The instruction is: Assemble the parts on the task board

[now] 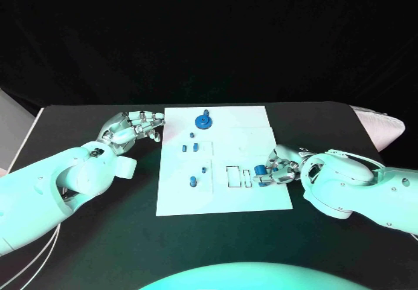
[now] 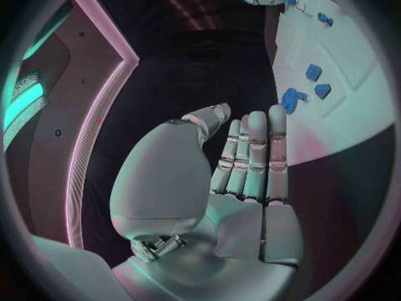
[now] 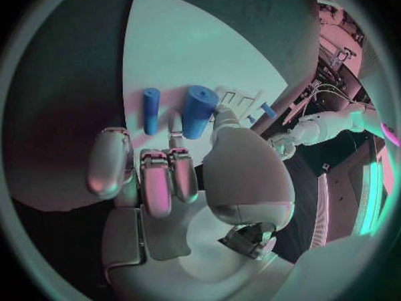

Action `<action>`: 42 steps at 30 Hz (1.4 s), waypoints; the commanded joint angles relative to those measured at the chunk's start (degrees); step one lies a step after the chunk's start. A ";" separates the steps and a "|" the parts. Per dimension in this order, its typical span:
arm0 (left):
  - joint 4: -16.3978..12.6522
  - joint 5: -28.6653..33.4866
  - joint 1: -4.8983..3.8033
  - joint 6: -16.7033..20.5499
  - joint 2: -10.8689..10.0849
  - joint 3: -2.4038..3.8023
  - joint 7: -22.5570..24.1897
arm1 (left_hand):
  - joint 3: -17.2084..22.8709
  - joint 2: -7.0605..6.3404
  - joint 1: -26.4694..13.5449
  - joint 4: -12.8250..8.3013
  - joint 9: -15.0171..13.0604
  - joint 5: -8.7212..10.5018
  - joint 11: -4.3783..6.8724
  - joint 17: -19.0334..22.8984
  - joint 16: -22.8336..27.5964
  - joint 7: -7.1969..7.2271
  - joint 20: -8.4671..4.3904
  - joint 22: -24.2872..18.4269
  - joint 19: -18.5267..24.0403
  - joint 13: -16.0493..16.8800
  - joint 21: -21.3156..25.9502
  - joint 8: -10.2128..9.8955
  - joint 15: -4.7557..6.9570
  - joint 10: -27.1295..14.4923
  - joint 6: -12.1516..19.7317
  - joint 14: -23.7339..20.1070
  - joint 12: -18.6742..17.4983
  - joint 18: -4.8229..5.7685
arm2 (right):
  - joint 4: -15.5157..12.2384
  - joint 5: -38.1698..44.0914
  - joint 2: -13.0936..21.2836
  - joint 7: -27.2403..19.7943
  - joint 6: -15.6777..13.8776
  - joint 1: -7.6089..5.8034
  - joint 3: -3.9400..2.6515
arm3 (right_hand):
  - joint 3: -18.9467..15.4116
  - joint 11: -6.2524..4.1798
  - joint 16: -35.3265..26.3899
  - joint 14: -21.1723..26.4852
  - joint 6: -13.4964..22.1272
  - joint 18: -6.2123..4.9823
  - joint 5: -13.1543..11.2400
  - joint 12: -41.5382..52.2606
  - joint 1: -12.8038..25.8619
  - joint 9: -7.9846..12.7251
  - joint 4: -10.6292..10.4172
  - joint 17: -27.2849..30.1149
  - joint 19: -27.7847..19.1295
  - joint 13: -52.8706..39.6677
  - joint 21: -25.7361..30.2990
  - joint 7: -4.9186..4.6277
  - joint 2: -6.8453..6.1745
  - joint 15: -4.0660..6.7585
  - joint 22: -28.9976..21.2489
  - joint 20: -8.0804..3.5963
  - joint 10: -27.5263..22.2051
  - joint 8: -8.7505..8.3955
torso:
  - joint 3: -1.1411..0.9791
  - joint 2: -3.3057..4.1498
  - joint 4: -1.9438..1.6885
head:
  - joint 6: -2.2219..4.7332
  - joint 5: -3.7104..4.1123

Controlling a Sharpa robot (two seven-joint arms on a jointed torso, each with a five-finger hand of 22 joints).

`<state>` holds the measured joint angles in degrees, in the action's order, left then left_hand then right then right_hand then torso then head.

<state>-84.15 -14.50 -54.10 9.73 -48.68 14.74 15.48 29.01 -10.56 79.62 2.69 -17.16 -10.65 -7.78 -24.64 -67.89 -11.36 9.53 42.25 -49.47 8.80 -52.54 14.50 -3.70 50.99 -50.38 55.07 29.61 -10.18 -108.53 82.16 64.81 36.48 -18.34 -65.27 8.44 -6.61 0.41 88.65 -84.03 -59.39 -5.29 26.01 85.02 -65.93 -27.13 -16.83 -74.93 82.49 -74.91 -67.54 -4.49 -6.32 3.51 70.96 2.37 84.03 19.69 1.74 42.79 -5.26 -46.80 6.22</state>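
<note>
Head view had the task board (image 1: 225, 193) lying white between the two hands, and the blue parts were scattered across it: a round wheel-like part (image 1: 202, 122) sat near the far edge, well to the right of the left hand's fingertips, four small pegs (image 1: 197, 146) lay in the board's middle strip, well apart from either hand, and a short blue cylinder (image 1: 260, 171) was right at the right hand's fingertips, next to two outlined rectangular slots (image 1: 234, 177). From the right wrist, that cylinder (image 3: 198, 111) stood just past the fingers with the thumb tip touching or nearly touching its side, and a slimmer blue peg (image 3: 150, 110) lay beside it; whether the right hand (image 1: 280, 169) truly had it pinched, I could not tell. Its fingers were curled in close around that spot. Over on the other side the left hand (image 1: 133, 128) rested off the board's edge, fingers straight and together, holding nothing; the left wrist view confirmed a flat, unloaded palm (image 2: 250, 174). By my reading the job was early: the slots looked unfilled, most parts lay loose, and only the wheel seemed seated, so nearly all the fitting remained
</note>
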 commanded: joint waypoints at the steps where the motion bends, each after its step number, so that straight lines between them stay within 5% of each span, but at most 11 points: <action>1: -0.21 0.25 0.02 -0.69 0.03 0.04 0.36 | -0.12 -0.13 -0.41 0.38 0.07 -0.37 -0.02 -0.07 -0.19 0.12 -0.08 -0.07 -0.26 -0.08 0.08 0.26 -0.17 -0.20 0.46 0.09 0.30 -0.35 | 0.36 0.45 -0.21 0.33 1.15 0.38 0.18 | 0.51 -0.46 0.21 -5.20 -0.24 0.65 0.79 0.24 -1.10 0.22 0.01 -11.36 0.36 -11.30 -0.24 0.24 0.33 0.24 0.17 0.01 3.30 -0.20 | 0.00 -0.05 0.12 | -0.06 -0.16; 10: -0.12 0.25 0.04 -0.65 0.00 0.04 0.32 | -0.11 -0.10 -0.42 0.43 0.07 -0.38 -0.02 -0.08 -0.21 0.12 -0.08 -0.07 -0.28 -0.08 0.09 0.29 -0.17 -0.23 0.46 0.08 0.33 -0.35 | -0.92 -4.32 0.61 -0.75 -4.49 0.39 0.10 | 1.93 -0.84 0.32 -5.27 -1.28 0.85 3.96 0.80 -2.50 0.33 0.01 -11.72 0.71 -11.86 -1.27 0.68 1.62 0.52 1.32 -0.20 3.72 0.10 | 0.01 -0.07 0.00 | 0.11 -0.13; 19: -0.01 0.25 0.07 -0.69 0.08 0.04 0.27 | -0.11 -0.10 -0.42 0.43 0.07 -0.38 -0.02 -0.08 -0.21 0.12 -0.08 -0.07 -0.28 -0.08 0.09 0.29 -0.17 -0.23 0.46 0.08 0.33 -0.35 | -3.69 -10.20 1.65 -1.46 -7.57 -2.03 -0.17 | 2.54 -1.14 0.54 -5.42 -2.05 1.06 5.15 1.22 -2.49 0.35 0.04 -12.43 1.07 -12.23 -2.37 1.02 2.10 0.76 2.35 -0.38 4.00 0.38 | 0.08 -0.11 0.05 | 0.27 -0.16; 29: 0.05 0.25 0.08 -0.67 0.15 0.04 0.23 | -0.13 -0.11 -0.46 0.52 0.08 -0.38 -0.03 -0.10 -0.26 0.12 -0.07 -0.09 -0.31 -0.09 0.11 0.35 -0.18 -0.33 0.49 0.02 0.37 -0.35 | -4.70 -12.72 0.20 -1.81 -6.89 -3.52 -0.26 | 2.58 -1.20 0.59 -5.45 -2.17 1.12 5.32 1.37 -2.37 0.37 0.02 -12.59 1.16 -12.35 -2.65 1.07 1.96 0.82 2.62 -0.44 4.09 0.41 | 0.07 0.01 0.04 | 0.30 -0.37; 35: 0.07 0.25 0.09 -0.72 0.24 0.04 0.22 | -0.13 -0.11 -0.46 0.52 0.08 -0.38 -0.03 -0.10 -0.26 0.12 -0.07 -0.09 -0.31 -0.09 0.11 0.35 -0.18 -0.33 0.49 0.02 0.37 -0.35 | -3.69 -12.97 -1.77 -2.03 -5.89 -3.26 -0.16 | 2.51 -1.22 0.55 -5.43 -2.26 1.10 4.85 1.26 -2.02 0.41 0.01 -12.45 1.12 -12.29 -2.56 1.09 1.75 0.85 2.60 -0.49 4.06 0.42 | 0.19 -0.05 -0.05 | 0.21 -0.30; 42: 0.06 0.25 0.10 -0.77 0.20 0.04 0.16 | -0.13 -0.11 -0.46 0.52 0.08 -0.38 -0.03 -0.10 -0.26 0.12 -0.07 -0.09 -0.31 -0.09 0.11 0.35 -0.18 -0.33 0.49 0.02 0.37 -0.35 | -2.45 -12.29 -4.36 -1.87 -3.76 -2.23 -0.02 | 2.31 -1.24 0.53 -5.41 -2.33 1.10 3.59 1.13 -1.59 0.47 0.02 -12.41 1.06 -12.23 -2.51 1.11 1.13 0.88 2.68 -0.54 4.02 0.43 | 0.04 0.01 -0.01 | 0.20 -0.37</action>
<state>-83.98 -14.50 -54.02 9.73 -48.57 14.73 15.38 28.85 -10.56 79.62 2.85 -17.16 -10.65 -7.78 -24.68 -67.88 -11.15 9.52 42.25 -49.46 8.80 -52.54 14.50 -3.70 51.00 -50.17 55.07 29.61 -10.18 -111.15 69.80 60.68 35.25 -24.34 -67.67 8.39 -4.23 -0.50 88.87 -84.02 -60.56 -5.29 29.83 86.09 -68.32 -26.64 -16.84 -74.92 83.41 -74.94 -69.99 -4.11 -4.72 3.91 73.59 1.86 83.93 19.81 1.86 42.78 -5.28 -46.58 5.88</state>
